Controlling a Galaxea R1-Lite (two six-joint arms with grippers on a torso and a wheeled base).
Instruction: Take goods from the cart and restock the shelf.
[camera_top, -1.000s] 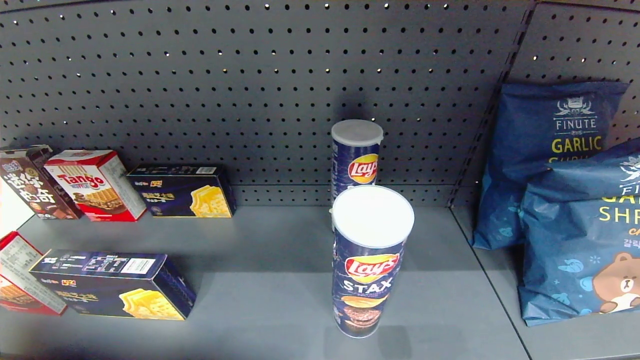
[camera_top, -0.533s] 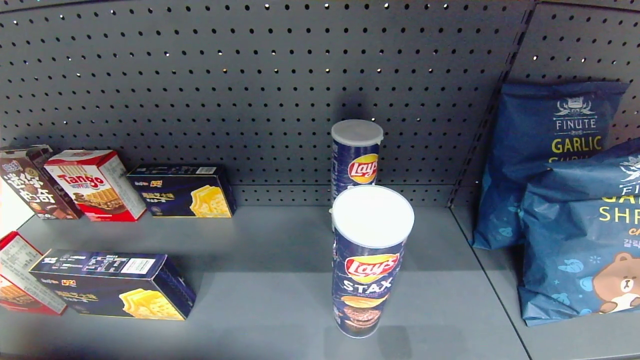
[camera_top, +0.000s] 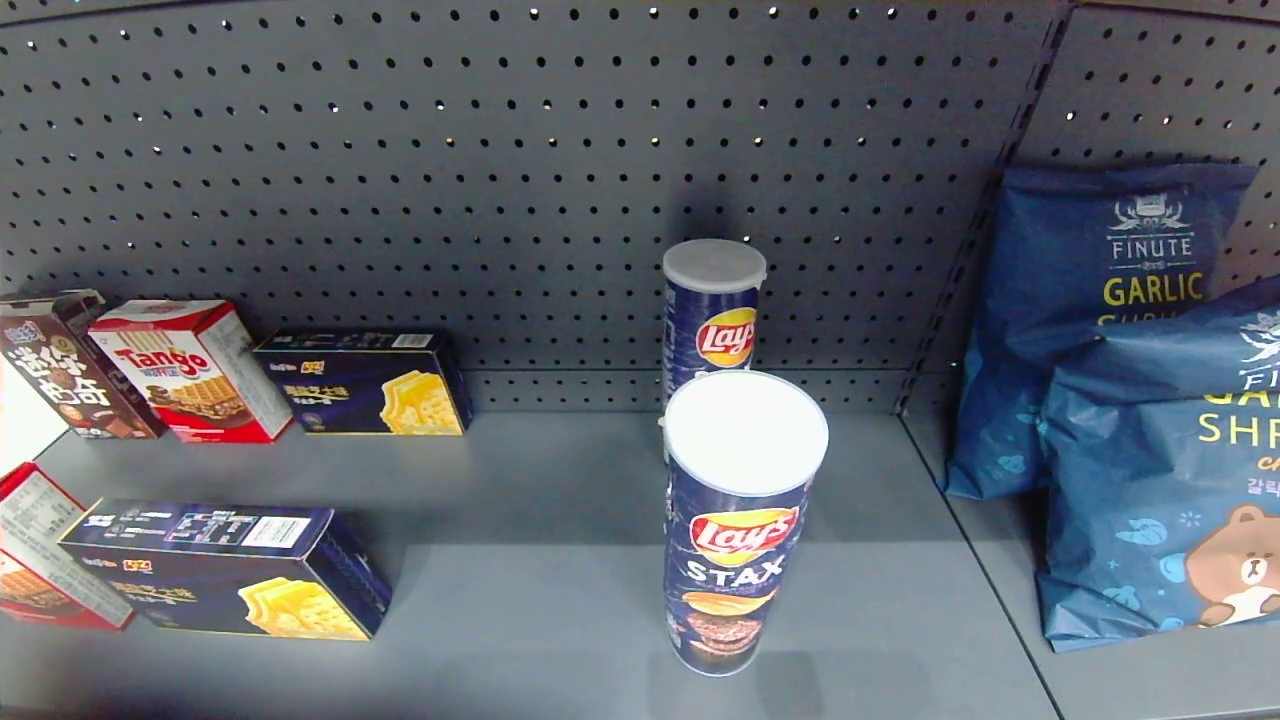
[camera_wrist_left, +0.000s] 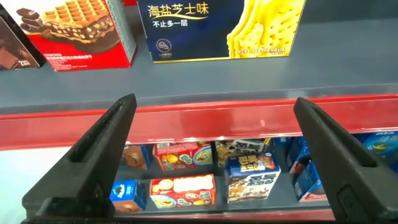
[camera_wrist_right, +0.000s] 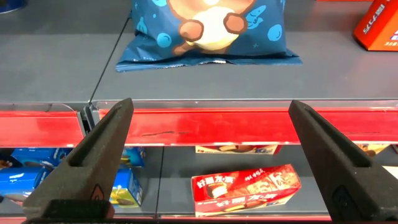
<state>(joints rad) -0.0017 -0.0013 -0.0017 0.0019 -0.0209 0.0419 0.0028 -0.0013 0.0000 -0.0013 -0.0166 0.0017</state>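
Blue cardboard crisp tube (camera_top: 745, 520) stands upright on the grey metal shelf (camera_top: 540, 580). Left end effector (camera_wrist_left: 214, 99) and right end effector (camera_wrist_right: 210, 104) gape empty, so a placing step looks finished. The next move probably means fetching more goods from the cart.

place: shop | signs: pegboard-backed shelf (camera_top: 540, 520), snack boxes (camera_top: 365, 383), chip cans (camera_top: 742, 520), crisp bags (camera_top: 1100, 320), red price rail (camera_wrist_right: 249, 124)
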